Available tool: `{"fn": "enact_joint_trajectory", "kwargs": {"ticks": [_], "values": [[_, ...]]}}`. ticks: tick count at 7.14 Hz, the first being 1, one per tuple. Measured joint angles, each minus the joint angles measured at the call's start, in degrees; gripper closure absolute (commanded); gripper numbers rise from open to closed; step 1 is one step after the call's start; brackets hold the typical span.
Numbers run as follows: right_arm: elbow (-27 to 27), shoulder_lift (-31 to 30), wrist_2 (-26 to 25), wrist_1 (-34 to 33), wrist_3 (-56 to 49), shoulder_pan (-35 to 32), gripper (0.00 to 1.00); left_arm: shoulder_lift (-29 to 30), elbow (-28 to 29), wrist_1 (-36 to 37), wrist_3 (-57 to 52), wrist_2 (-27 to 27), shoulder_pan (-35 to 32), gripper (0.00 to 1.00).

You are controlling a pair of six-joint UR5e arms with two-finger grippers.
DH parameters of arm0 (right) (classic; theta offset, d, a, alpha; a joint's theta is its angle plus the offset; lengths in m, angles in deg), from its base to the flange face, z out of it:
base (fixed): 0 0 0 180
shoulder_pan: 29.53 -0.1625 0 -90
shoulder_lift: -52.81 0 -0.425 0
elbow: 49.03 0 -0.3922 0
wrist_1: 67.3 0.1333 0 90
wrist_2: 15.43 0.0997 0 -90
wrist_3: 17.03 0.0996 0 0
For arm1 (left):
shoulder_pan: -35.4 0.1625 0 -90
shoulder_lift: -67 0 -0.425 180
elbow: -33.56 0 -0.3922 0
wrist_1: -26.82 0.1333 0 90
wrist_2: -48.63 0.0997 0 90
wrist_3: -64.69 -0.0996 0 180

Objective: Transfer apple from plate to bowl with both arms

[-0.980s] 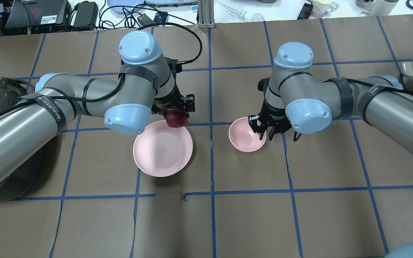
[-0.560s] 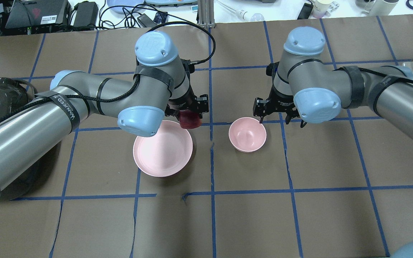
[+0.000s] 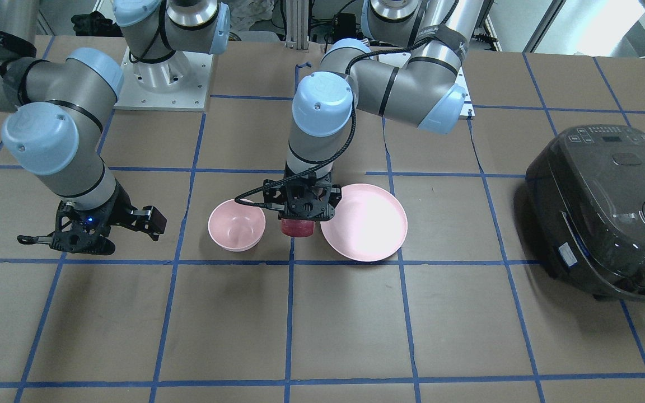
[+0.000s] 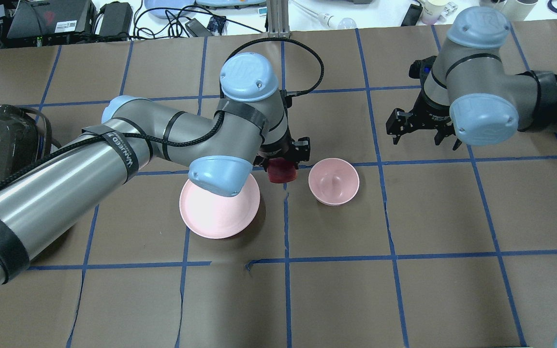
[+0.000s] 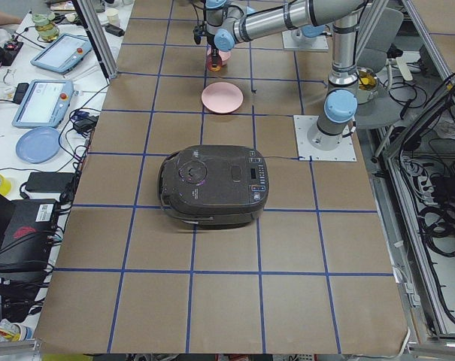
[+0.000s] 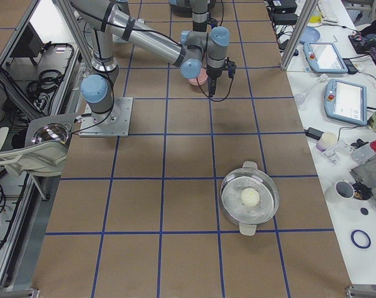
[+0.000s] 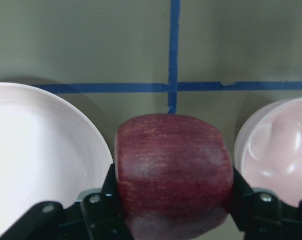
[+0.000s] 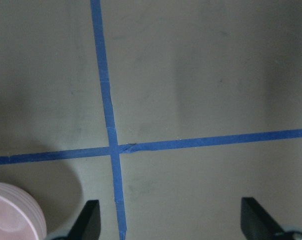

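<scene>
Filling the left wrist view, apple [image 7: 173, 172] sits clamped.

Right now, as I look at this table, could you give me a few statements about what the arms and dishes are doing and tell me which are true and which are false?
1. The apple is clamped in the left arm's fingers. True.
2. The apple lies in the bowl. False: the bowl is empty, and the apple hangs over the table between the plate and the bowl.
3. The right arm's fingers are open and hold nothing. True.
4. The plate has food on it. False: it is bare.
5. The dark cooker on the table has its lid shut. True.
</scene>
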Motion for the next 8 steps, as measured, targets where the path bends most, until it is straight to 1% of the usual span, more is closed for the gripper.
{"fn": "enact_joint_trajectory", "kwargs": {"ticks": [1,2,3,5,6,7,8], "values": [[-1.7,-1.5,-0.1,1.1,-0.1,0.0,0.00,1.2,1.5,-0.5,1.6,0.1,-1.5,0.92],[-4.5,-3.4,-0.1,3.1,-0.2,0.0,0.00,2.6,2.8,-0.7,3.4,0.2,-2.8,0.93],[-8.5,-5.8,-0.3,6.5,-0.4,0.0,0.00,4.2,4.3,-0.7,5.3,0.2,-4.0,0.93],[-18.2,-9.9,-0.6,19.4,-0.5,0.1,0.00,7.0,7.7,-0.9,8.6,0.2,-6.6,0.93],[-22.5,-10.6,-0.4,25.1,-0.5,0.1,0.00,7.9,8.6,-0.9,9.9,0.2,-7.3,0.93],[-25.2,-10.8,-0.4,30.0,-0.6,0.1,0.00,8.8,9.0,-0.8,10.7,0.2,-7.9,0.90],[-26.3,-10.9,-0.5,33.0,-0.5,0.1,0.00,9.5,9.1,-0.5,11.1,0.2,-8.2,0.23]]}}
